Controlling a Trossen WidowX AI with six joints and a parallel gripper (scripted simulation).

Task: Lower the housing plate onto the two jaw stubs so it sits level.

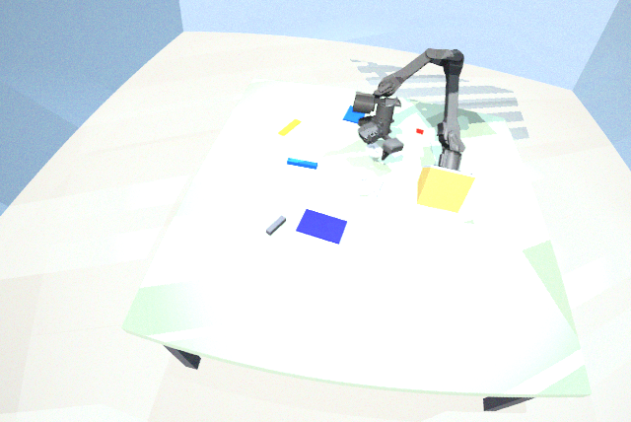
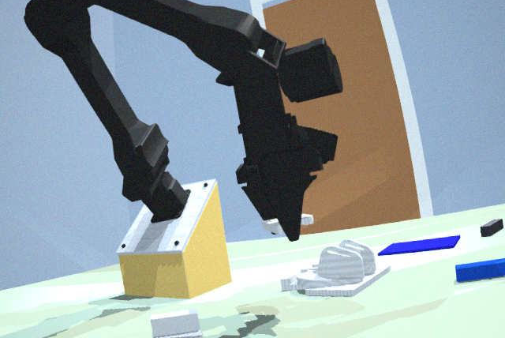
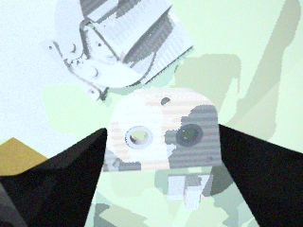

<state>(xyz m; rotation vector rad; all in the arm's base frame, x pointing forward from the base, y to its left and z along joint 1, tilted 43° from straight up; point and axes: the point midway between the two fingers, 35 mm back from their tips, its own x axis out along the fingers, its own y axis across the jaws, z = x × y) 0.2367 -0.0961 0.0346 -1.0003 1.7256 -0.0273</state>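
Observation:
The white housing plate point(image 3: 161, 111) point(image 2: 272, 226) has two large holes and one small hole. My gripper point(image 3: 160, 130) point(image 2: 283, 232) is shut on its two side edges and holds it in the air. In the exterior view it is left of and above the white assembly point(image 2: 340, 264), which stands on a flat base point(image 2: 334, 292) with two upright rounded fins. In the wrist view the assembly point(image 3: 114, 66) lies beyond the plate, to the upper left, turned relative to it. Small round stubs show on it; the two jaws are hard to tell apart. The top view shows the assembly only faintly.
A small white block point(image 2: 175, 323) point(image 3: 191, 186) is below the plate in the wrist view. The yellow arm base point(image 1: 446, 190) point(image 2: 207, 253) stands nearby. A dark blue plate point(image 1: 320, 226) point(image 2: 420, 245), blue bar point(image 1: 302, 163), grey bar point(image 1: 275, 225), yellow strip point(image 1: 290, 127) and red piece point(image 1: 419, 130) lie around.

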